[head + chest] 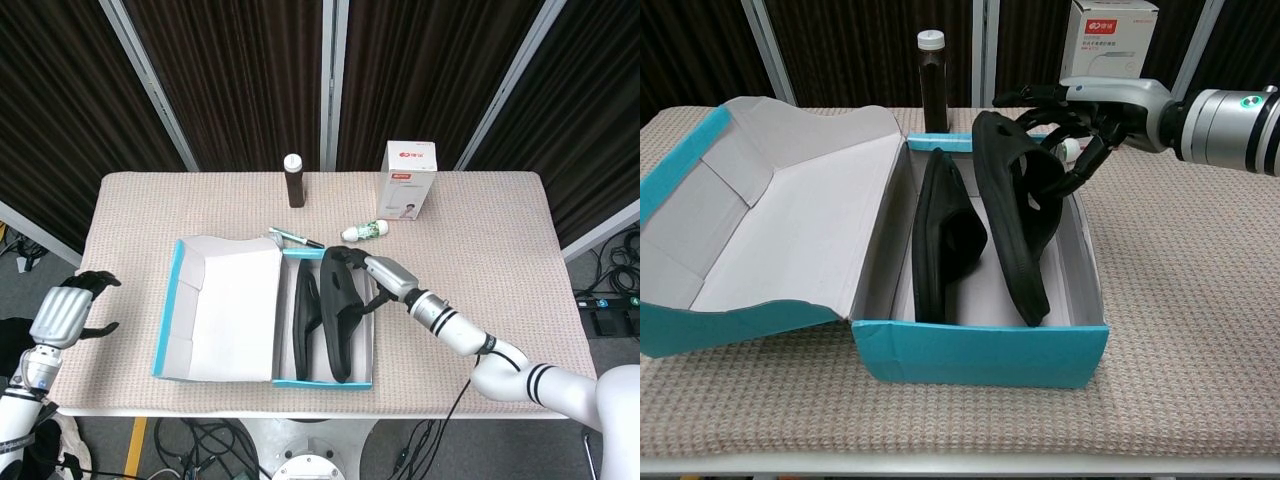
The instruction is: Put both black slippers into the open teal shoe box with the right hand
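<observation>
The open teal shoe box sits at the table's front middle, its lid folded out to the left. One black slipper stands on edge in the box's left half. The second black slipper stands on edge beside it, leaning toward the right wall with its toe at the back. My right hand grips this slipper's strap at the box's far right corner. My left hand hangs off the table's left edge, fingers apart, holding nothing.
A brown bottle and a white carton stand at the back. A pen and a small white tube lie just behind the box. Bare cloth stretches to the right of the box.
</observation>
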### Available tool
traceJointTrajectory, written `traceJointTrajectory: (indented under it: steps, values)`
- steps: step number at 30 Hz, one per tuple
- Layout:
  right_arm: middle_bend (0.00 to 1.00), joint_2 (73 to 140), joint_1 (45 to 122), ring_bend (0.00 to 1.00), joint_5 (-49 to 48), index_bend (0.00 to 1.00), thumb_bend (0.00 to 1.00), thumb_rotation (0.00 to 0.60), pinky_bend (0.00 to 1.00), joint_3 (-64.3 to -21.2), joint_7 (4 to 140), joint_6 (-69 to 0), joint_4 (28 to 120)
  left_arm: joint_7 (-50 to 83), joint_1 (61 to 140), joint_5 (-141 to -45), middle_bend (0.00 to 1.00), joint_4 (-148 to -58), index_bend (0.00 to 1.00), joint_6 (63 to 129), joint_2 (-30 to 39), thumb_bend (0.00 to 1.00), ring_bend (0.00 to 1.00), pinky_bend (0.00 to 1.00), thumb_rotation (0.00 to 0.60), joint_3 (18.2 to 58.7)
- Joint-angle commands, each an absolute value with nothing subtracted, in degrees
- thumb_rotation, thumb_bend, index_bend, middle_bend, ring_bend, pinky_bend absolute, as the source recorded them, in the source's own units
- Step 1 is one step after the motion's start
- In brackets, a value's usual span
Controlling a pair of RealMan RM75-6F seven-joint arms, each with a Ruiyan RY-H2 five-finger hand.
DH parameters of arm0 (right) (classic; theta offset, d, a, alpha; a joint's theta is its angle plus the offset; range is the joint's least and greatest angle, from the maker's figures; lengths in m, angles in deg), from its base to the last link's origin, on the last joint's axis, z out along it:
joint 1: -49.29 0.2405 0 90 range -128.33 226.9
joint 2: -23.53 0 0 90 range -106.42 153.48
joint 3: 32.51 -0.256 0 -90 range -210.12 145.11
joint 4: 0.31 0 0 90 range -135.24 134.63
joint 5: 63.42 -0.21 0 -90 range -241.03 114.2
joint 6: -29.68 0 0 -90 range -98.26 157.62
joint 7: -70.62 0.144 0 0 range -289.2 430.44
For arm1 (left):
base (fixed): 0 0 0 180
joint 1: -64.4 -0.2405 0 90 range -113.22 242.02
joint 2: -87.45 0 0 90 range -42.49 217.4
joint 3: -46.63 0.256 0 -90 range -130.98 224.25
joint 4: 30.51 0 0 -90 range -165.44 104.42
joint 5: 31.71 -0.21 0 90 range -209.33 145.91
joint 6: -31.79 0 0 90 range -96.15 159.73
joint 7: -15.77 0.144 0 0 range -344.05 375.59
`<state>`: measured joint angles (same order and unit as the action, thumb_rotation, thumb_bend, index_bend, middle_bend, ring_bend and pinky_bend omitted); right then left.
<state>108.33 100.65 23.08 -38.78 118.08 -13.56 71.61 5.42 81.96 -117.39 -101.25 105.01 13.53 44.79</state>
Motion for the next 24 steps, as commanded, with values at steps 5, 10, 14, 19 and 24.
traceJointTrajectory:
  steps: [5, 10, 14, 19, 24]
  values:
    - [0.20, 106.75, 100.58, 0.03, 22.94, 0.02, 0.01, 0.600, 0.21, -39.30, 118.67, -14.84, 73.57, 5.12, 82.11, -117.37, 0.26, -101.50, 0.32, 104.92, 13.67, 0.13, 0.22, 0.33, 0.600, 44.66]
    - [0.20, 104.51, 100.48, 0.03, 23.05, 0.02, 0.01, 0.600, 0.21, -39.93, 120.12, -15.97, 76.31, 4.98, 82.05, -117.46, 0.26, -101.66, 0.32, 105.12, 13.73, 0.13, 0.22, 0.33, 0.600, 44.68]
    - [0.20, 103.66, 100.52, 0.04, 23.16, 0.02, 0.01, 0.600, 0.21, -40.72, 121.62, -17.19, 78.05, 4.97, 82.10, -117.45, 0.26, -101.68, 0.32, 105.08, 13.72, 0.13, 0.22, 0.33, 0.600, 44.66]
    - [0.22, 104.55, 101.14, 0.05, 23.44, 0.02, 0.01, 0.600, 0.21, -41.39, 123.83, -17.90, 79.34, 5.07, 82.12, -117.50, 0.26, -101.73, 0.32, 105.17, 13.73, 0.13, 0.22, 0.33, 0.600, 44.64]
    - [0.22, 105.53, 102.20, 0.05, 24.07, 0.02, 0.02, 0.600, 0.22, -41.32, 124.70, -17.43, 80.06, 5.08, 82.10, -117.45, 0.26, -101.82, 0.32, 105.16, 13.82, 0.13, 0.22, 0.33, 0.600, 44.64]
